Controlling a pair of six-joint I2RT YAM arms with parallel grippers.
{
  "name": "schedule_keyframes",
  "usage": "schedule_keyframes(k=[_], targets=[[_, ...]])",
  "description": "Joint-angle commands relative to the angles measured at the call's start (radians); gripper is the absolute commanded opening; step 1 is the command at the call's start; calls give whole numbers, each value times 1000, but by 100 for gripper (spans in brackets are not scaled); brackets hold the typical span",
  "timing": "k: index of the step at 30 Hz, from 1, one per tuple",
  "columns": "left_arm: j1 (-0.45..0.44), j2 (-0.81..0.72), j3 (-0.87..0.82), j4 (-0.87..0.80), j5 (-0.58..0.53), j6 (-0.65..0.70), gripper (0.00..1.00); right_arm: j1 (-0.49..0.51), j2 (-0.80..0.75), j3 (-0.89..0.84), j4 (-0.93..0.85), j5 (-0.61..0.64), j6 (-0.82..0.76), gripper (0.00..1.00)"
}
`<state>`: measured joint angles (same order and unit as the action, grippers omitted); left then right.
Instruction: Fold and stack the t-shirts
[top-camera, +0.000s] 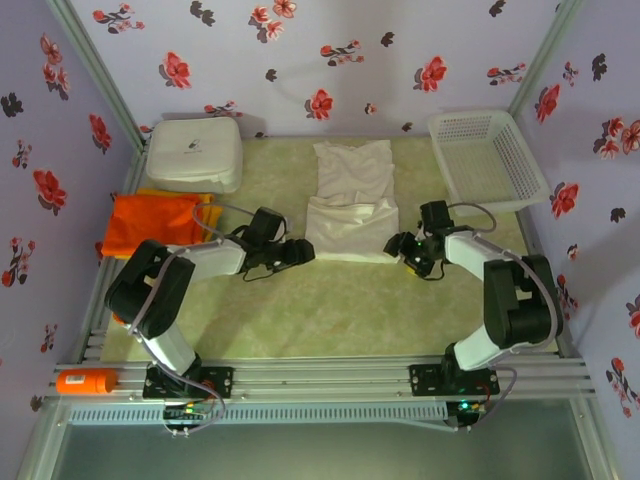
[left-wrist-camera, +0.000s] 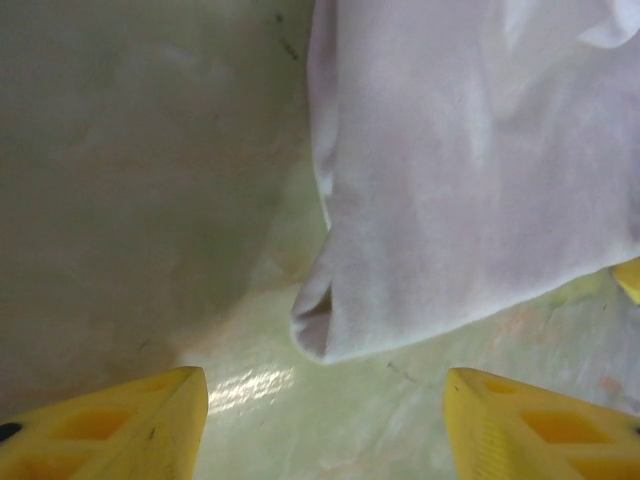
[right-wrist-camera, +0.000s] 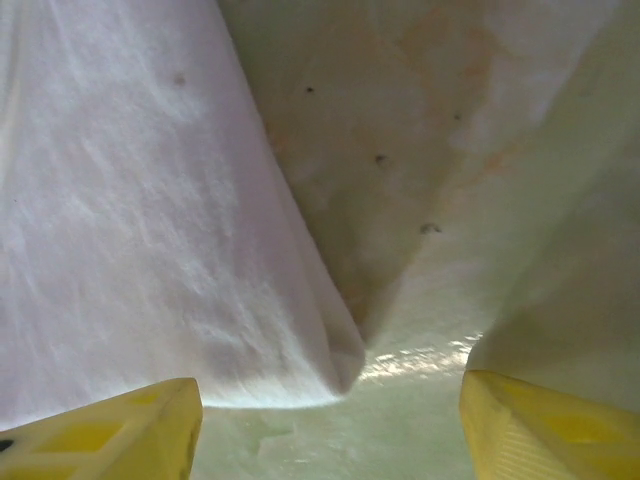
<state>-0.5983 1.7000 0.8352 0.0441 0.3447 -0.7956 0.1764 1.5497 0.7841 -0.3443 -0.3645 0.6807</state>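
An off-white t-shirt (top-camera: 350, 200) lies flat at mid-table, its near half folded up over itself. My left gripper (top-camera: 300, 252) sits low at the shirt's near-left corner, and my right gripper (top-camera: 400, 245) is at the near-right corner. In the left wrist view the folded corner (left-wrist-camera: 330, 325) lies just ahead of my open left gripper (left-wrist-camera: 325, 430), with bare table between the yellow fingers (left-wrist-camera: 110, 425). In the right wrist view the cloth corner (right-wrist-camera: 335, 365) lies just ahead of my open right gripper (right-wrist-camera: 330, 430). An orange t-shirt (top-camera: 155, 225) rests at the left on a yellow one (top-camera: 207, 213).
A white rounded box (top-camera: 195, 153) stands at the back left, behind the orange shirt. A white mesh basket (top-camera: 487, 158) sits at the back right. An orange cylinder (top-camera: 85, 381) lies on the front rail at the left. Flowered walls enclose the table.
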Motion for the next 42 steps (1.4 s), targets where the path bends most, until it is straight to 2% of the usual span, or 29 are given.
schedule_keyframes(k=[1, 5, 11, 14, 16, 20, 23, 26, 29, 33, 42], targets=[[-6, 43, 25, 82, 1, -44, 64, 31, 30, 30, 39, -11, 24, 67], [-9, 72, 60, 65, -11, -37, 63, 49, 55, 50, 45, 1, 30, 65], [-17, 102, 98, 62, -12, -40, 55, 57, 87, 73, 53, 11, 32, 59], [-20, 111, 111, 48, -22, -44, 48, 57, 89, 78, 43, 18, 28, 55], [-21, 115, 113, 50, -27, -44, 43, 58, 87, 75, 41, 21, 25, 48], [-21, 126, 119, 51, -32, -50, 37, 60, 93, 75, 45, 20, 22, 26], [-24, 127, 123, 48, -36, -57, 29, 60, 93, 79, 43, 21, 20, 15], [-26, 118, 121, 36, -51, -59, 22, 61, 87, 76, 33, 27, 15, 10], [-28, 97, 101, 36, -76, -69, 12, 60, 75, 71, 24, 26, 8, 0], [-33, 64, 70, 29, -93, -79, 0, 63, 51, 51, 13, 18, 3, 0], [-81, -83, -55, -11, -149, -117, 0, 86, -80, -26, -75, 9, -17, 0]])
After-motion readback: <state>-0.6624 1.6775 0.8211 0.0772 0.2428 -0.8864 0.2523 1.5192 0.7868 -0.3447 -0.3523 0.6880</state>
